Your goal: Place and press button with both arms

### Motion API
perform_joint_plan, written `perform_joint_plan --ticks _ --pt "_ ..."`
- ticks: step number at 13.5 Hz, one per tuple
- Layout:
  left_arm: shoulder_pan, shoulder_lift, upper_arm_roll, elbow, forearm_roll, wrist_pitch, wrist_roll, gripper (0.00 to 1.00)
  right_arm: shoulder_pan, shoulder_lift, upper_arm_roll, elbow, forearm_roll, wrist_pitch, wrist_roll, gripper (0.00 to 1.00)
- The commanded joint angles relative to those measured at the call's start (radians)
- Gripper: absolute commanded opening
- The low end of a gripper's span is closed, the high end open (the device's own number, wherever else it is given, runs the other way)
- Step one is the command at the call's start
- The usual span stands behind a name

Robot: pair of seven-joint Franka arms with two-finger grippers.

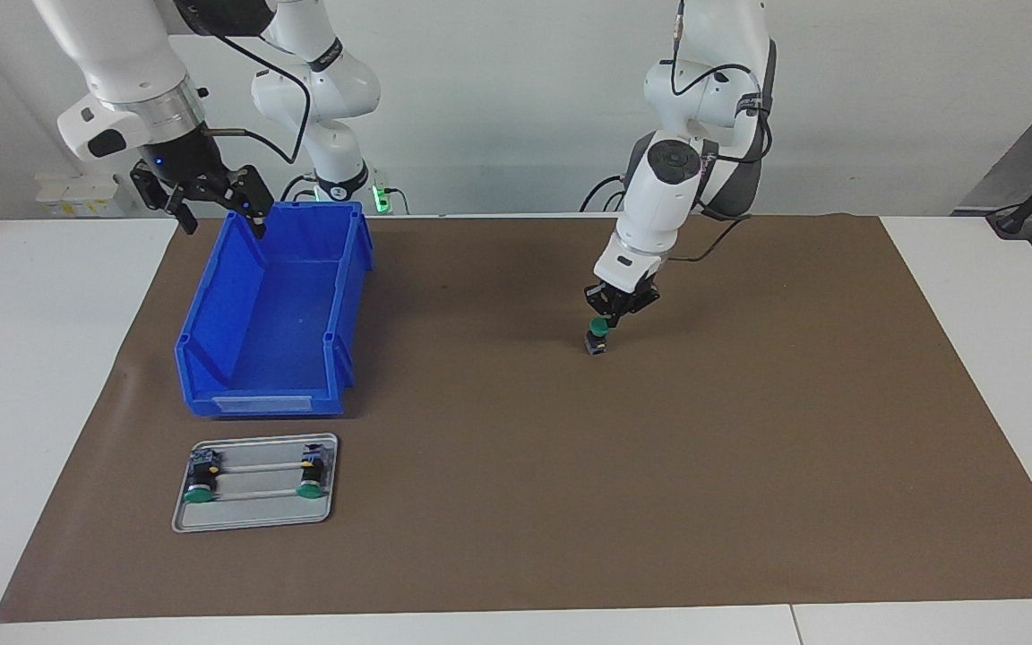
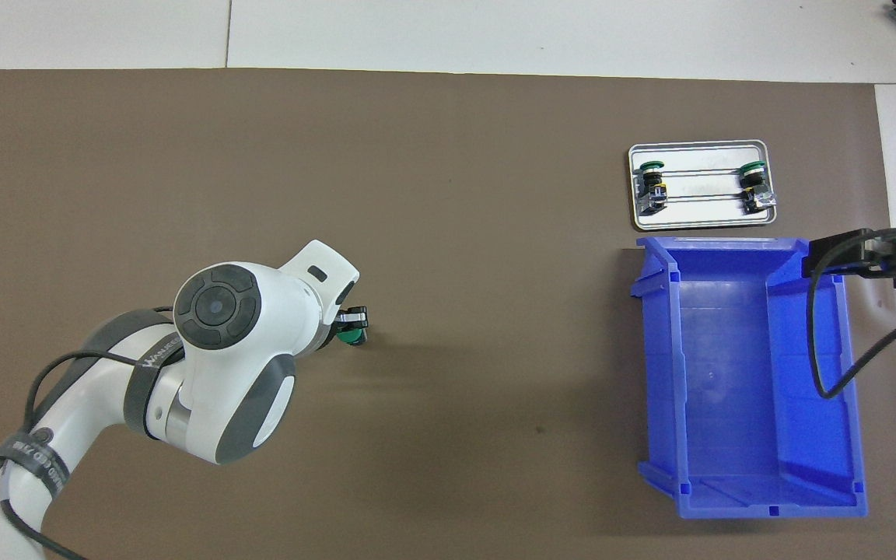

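One button [image 1: 597,337] stands upright on the brown mat [image 1: 749,430], green cap up, near the middle of the table; it also shows in the overhead view [image 2: 354,337]. My left gripper [image 1: 609,317] is right over it, fingers together, with its tips at the green cap. In the overhead view the left gripper [image 2: 353,320] covers part of the cap. My right gripper [image 1: 204,202] is open and empty, held in the air over the blue bin's end nearest the tray; it also shows in the overhead view [image 2: 862,260].
An empty blue bin [image 1: 211,340] stands on the mat at the right arm's end of the table. A metal tray [image 1: 252,518] with two more green-capped buttons [image 1: 201,475] [image 1: 310,472] lies beside it, farther from the robots.
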Motion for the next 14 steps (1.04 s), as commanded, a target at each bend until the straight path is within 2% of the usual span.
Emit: perform_joint_plan --ticks 1,9,14 --pt "-0.026 -0.022 0.013 -0.032 -0.007 0.049 -0.041 0.0 -0.015 -0.025 0.01 -0.033 0.003 0.025 -0.02 1.0" --pt "-0.057 -0.014 0.013 -0.069 -0.017 0.081 -0.043 0.0 -0.015 -0.025 0.01 -0.033 0.003 0.025 -0.019 1.0" --pt "-0.075 0.04 0.015 -0.11 -0.017 0.195 -0.05 0.0 -0.015 -0.025 0.01 -0.033 0.003 0.025 -0.014 1.0"
